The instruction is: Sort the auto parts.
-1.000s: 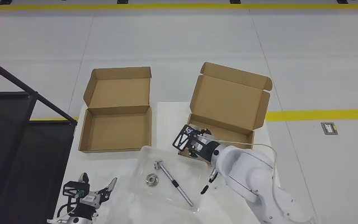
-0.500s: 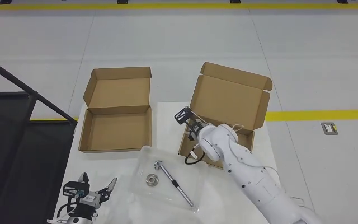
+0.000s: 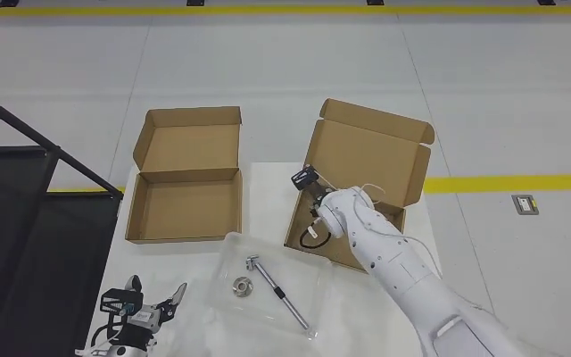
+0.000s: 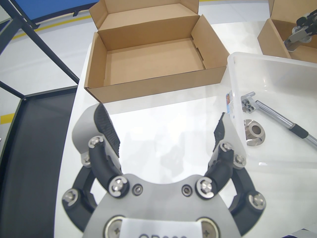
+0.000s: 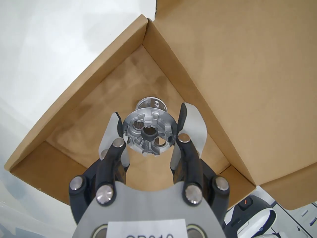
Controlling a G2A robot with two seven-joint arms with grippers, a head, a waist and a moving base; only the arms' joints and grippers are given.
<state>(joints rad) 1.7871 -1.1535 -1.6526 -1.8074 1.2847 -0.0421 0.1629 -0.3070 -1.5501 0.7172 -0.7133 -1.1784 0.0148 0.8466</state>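
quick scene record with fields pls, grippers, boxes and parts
right gripper: shut on a round metal hub, held over the floor of the right box
left gripper: open, holding nothing, beside the clear bin
left box: lid open, nothing inside
clear bin contents: a flanged ring and a rod with a block end, lying apart
parts left to sort: flanged ring, rod
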